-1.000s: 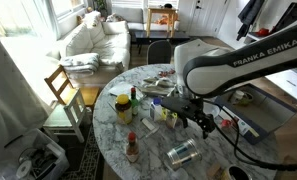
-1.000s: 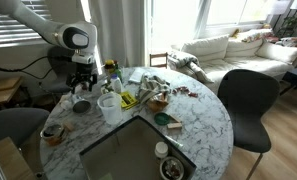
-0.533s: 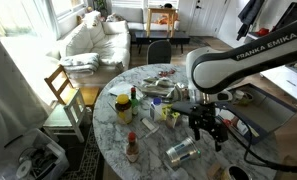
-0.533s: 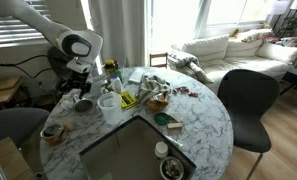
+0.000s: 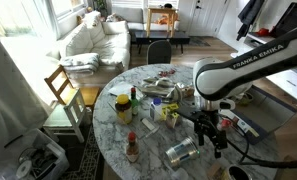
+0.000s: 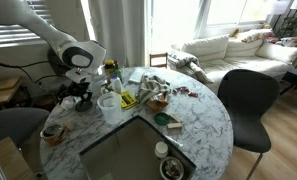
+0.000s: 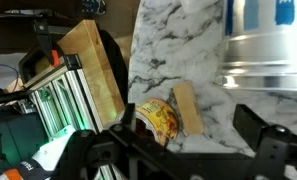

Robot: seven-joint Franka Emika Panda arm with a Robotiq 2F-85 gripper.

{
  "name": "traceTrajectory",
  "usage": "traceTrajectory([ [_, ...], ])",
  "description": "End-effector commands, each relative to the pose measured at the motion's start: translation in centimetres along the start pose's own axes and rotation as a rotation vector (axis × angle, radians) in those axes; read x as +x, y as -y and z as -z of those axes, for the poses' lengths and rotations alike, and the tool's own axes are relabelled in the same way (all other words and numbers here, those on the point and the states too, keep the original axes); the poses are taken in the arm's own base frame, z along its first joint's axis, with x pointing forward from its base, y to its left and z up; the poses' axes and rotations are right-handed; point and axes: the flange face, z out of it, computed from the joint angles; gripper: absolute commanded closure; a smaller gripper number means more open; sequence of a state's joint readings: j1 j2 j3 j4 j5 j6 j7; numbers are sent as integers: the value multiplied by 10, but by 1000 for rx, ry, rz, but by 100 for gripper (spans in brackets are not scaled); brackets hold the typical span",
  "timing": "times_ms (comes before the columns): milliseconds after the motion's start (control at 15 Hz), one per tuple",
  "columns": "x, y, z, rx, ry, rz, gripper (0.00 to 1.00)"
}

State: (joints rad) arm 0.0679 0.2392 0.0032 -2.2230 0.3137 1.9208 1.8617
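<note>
The hand (image 7: 198, 142) hangs open above the marble desk (image 7: 178, 40), its two dark fingers spread wide and gripping nothing. In the wrist view a small wooden block (image 7: 185, 108) lies flat on the desk in the gap between them, a little right of the picture's middle and slightly beyond the fingertips. The block's long axis runs almost straight away from the hand, leaning a touch to the left at its far end, so its narrow width lies across the line from finger to finger. A small round tin (image 7: 158, 120) with an orange label sits just beside the block on its left, seemingly touching it, and the left finger covers part of the tin. A shiny metal can (image 7: 263, 45) lies on its side further off to the right, cut off by the picture's edges. The desk's rim is close on the left. In both exterior views the block and tin are small but can be picked out, and the hand hovers about a hand's breadth above the desk.
</note>
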Motion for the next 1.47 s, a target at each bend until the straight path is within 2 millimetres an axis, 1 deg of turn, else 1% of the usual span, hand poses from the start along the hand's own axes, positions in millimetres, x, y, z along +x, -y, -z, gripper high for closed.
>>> traceTrajectory([
  [0, 5, 3, -7, 15, 49, -50, 0],
  [133, 1, 10, -8, 28, 111, -47, 0],
  [267, -3, 16, -9, 42, 177, -52, 8],
  [333, -4, 19, -9, 50, 206, -55, 7],
  [400, -4, 22, -11, 57, 230, -57, 13],
  [467, -4, 25, -12, 66, 253, -61, 17],
  [533, -3, 27, -13, 73, 269, -65, 27],
  [600, -3, 29, -14, 81, 288, -68, 43],
  [867, 4, 32, -13, 112, 328, -79, 74],
  [933, 6, 31, -12, 119, 334, -79, 82],
  [1067, 11, 29, -7, 133, 336, -73, 96],
  [1133, 12, 27, -6, 132, 331, -72, 100],
  [1267, 15, 24, -2, 128, 328, -62, 100],
  [1333, 16, 21, 1, 135, 334, -53, 98],
  [1400, 17, 19, 4, 139, 330, -48, 99],
])
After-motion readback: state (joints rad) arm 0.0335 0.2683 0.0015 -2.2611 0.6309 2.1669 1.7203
